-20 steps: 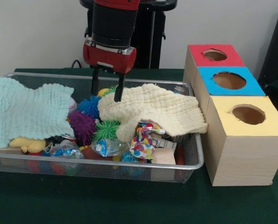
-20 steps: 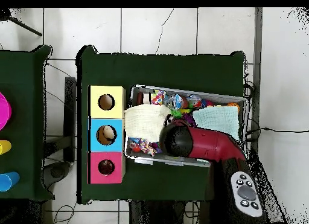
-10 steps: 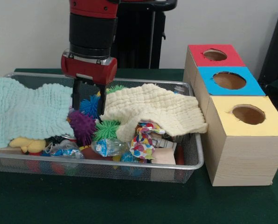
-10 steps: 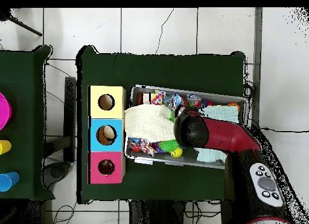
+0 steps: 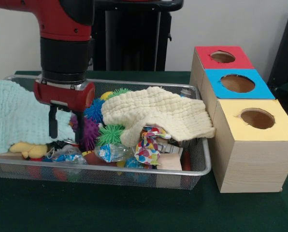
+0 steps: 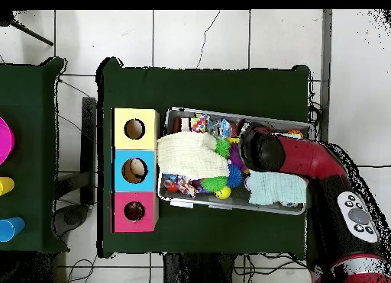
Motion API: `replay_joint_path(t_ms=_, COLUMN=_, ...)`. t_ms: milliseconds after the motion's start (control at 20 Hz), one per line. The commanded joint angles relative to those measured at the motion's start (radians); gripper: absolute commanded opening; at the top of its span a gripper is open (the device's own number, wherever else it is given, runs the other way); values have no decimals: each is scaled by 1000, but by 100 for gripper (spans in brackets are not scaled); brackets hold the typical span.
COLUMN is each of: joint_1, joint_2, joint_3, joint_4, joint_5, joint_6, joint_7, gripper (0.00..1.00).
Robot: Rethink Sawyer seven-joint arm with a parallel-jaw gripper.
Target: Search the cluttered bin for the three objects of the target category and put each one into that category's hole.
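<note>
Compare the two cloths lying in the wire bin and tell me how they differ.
Colour: the cream cloth is pale yellow, the blue cloth is light aqua.
Place: in the front view the cream cloth lies at the bin's right end, nearest the boxes; the blue cloth lies at the left end, reaching its rim.
Pose: the cream cloth is humped over toys with one corner hanging down; the blue cloth lies flatter.
Both have a puckered, quilted weave.
</note>
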Motion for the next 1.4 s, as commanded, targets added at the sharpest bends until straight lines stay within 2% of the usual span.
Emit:
replay_joint_path(t_ms=50, joint_1=-33, joint_2=92, joint_3=145, joint_4=-119, joint_5=-99, joint_6=154, joint_7=-307, gripper=100)
replay_joint_path(t_ms=350, joint_1=-47, joint_2=108, joint_3=153, joint_4=-100, joint_5=-144, joint_6=137, joint_7=-264, gripper=100)
replay_joint_path(t_ms=800, joint_1=-50, joint_2=160, joint_3=122, joint_4=-87, joint_5=-177, joint_6=116, joint_7=-184, gripper=100)
replay_joint_path(t_ms=1150, joint_1=-17, joint_2=176, joint_3=44, joint_4=-114, joint_5=-202, joint_6=145, joint_7=-136, gripper=100)
replay_joint_path(t_ms=1400, joint_1=-6, joint_2=190, joint_3=-1, joint_4=-125, joint_5=-190, joint_6=179, joint_7=-102, gripper=100)
